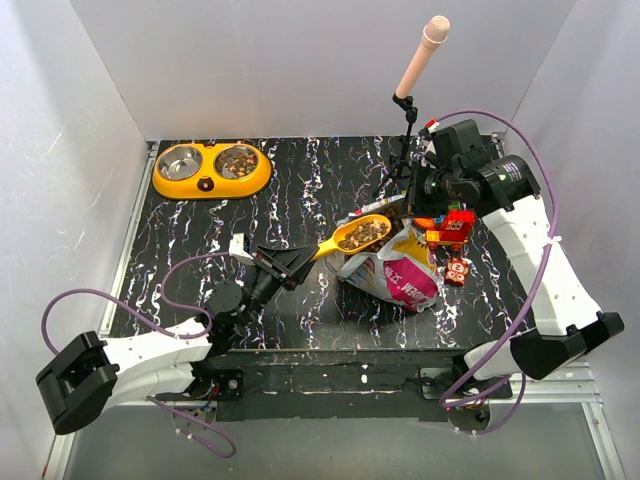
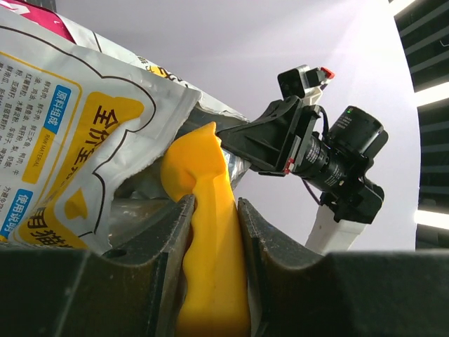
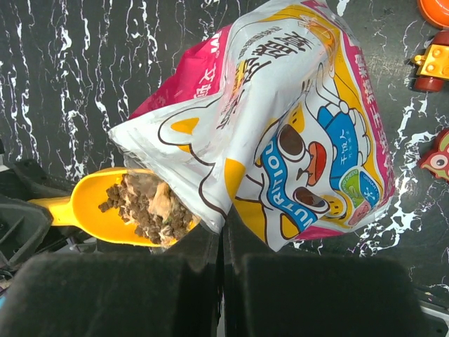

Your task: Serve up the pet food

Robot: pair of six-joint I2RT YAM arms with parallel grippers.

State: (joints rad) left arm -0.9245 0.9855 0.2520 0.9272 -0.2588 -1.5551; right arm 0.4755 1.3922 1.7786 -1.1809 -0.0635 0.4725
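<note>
My left gripper (image 1: pixel 302 258) is shut on the handle of a yellow scoop (image 2: pixel 210 232). The scoop's bowl (image 1: pixel 362 235) holds brown kibble (image 3: pixel 144 210) and sits at the mouth of the white-yellow-pink pet food bag (image 1: pixel 400 272). My right gripper (image 3: pixel 223 235) is shut on the bag's top edge (image 3: pixel 231 175) and holds the bag up. The bag also fills the left of the left wrist view (image 2: pixel 70 119). A yellow double bowl (image 1: pixel 211 169) stands at the table's far left; its right dish (image 1: pixel 238 161) holds kibble, its left dish (image 1: pixel 181 162) looks empty.
Colourful toy bricks (image 1: pixel 452 235) lie to the right of the bag, under the right arm. A microphone on a black stand (image 1: pixel 410 100) rises behind the bag. White walls enclose the black marbled table (image 1: pixel 200 250) on three sides.
</note>
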